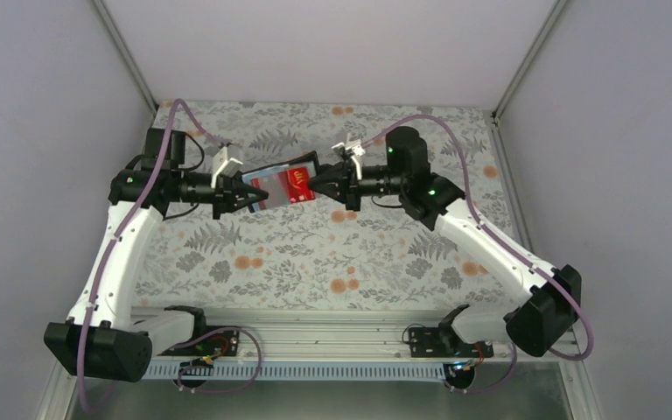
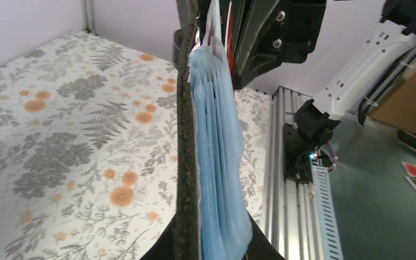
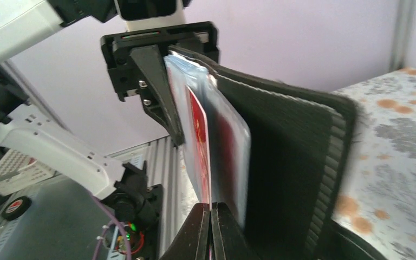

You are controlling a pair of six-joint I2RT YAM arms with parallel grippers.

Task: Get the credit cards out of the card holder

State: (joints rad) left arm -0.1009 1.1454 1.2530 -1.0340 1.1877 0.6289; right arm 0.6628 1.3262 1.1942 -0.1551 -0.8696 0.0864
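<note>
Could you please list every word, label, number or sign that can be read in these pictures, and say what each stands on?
No text can be read in any view.
red card: faint light markings, too blurred to read.
card holder: no lettering visible.

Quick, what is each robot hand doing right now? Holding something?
Left gripper: closed, holding the card holder.
Right gripper: closed, pinching the red card.
</note>
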